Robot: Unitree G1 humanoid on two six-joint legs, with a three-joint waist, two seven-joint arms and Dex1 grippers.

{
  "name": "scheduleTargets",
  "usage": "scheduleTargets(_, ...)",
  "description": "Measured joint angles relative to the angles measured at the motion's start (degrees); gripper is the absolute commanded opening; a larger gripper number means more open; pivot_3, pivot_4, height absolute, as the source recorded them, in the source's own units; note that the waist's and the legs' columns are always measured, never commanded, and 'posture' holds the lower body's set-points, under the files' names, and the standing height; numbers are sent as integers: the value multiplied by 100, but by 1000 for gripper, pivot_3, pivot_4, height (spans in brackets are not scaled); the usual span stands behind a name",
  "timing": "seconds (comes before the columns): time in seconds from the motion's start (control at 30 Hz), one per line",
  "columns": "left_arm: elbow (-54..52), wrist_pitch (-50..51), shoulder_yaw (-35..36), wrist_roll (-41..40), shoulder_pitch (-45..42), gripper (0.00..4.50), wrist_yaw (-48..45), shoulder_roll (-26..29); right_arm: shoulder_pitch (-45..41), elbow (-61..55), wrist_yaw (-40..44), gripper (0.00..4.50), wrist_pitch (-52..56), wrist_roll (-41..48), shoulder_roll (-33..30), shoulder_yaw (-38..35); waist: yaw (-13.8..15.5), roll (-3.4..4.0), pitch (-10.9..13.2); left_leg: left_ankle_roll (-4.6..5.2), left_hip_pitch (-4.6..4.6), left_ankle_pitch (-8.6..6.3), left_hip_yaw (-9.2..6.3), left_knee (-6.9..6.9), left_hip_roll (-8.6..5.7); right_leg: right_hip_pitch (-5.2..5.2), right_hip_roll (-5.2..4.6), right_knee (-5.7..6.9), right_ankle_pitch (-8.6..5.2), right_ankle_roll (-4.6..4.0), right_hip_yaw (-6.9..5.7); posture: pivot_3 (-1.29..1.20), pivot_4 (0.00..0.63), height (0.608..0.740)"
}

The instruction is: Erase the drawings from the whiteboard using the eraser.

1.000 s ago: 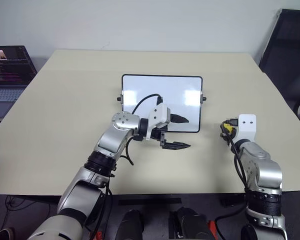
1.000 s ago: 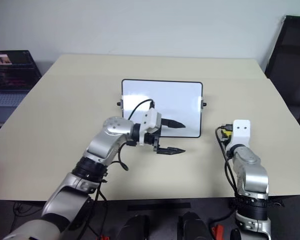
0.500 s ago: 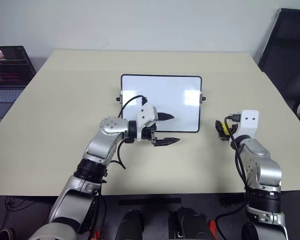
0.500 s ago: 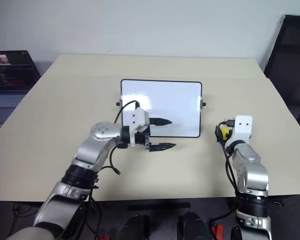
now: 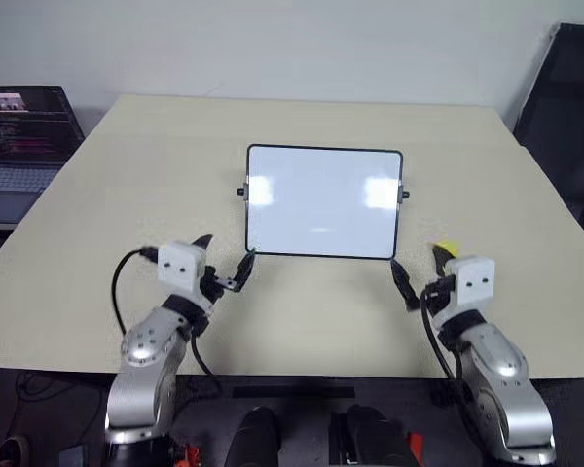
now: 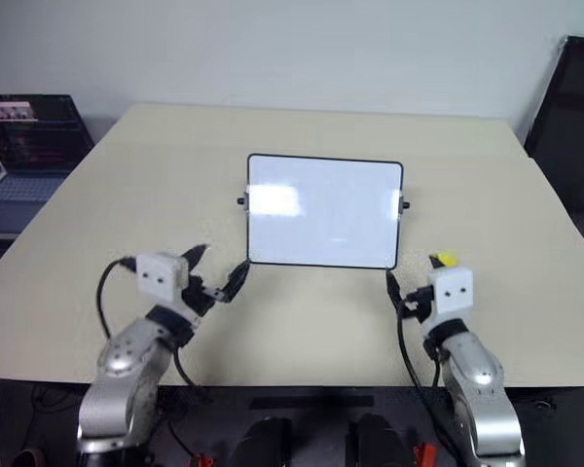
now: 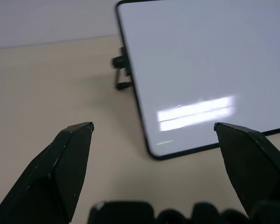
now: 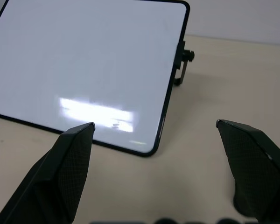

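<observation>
Beige table [image 5: 127,185] bears whiteboard [image 5: 323,201]; laptop [image 5: 24,136] alongside.

Both arms reach forward, level, left gripper [image 5: 224,263] and right gripper [image 5: 420,272] with fingers spread, empty

A beige table [image 5: 127,185] stands by a laptop [image 5: 24,136] and a dark chair [image 5: 565,117].

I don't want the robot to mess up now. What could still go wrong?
The small yellow eraser block lies on the beige table right beside the open right pincer; a careless arm move might knock it away. The glossy white whiteboard with the thin black frame looks wiped, but glare patches could hide faint leftover marks. The open left pincer sits near the board's corner and might bump it.
</observation>
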Motion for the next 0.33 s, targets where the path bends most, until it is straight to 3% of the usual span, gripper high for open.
scheduleTargets(0.17,-214,-84,57,282,387,4500,531,-108,472,188,-4,4459,-528,88,98,-124,-10,0,-1,-1,67,-2,7,-3,4,65,-2,-11,-27,-46,6,0,150,740)
scheduleTargets(0.33,-157,-110,163,293,487,4500,556,36,665,143,-31,4459,-553,131,135,-98,-11,1,-1,-1,69,-2,2,-9,7,66,-2,-10,-32,-54,1,0,150,740)
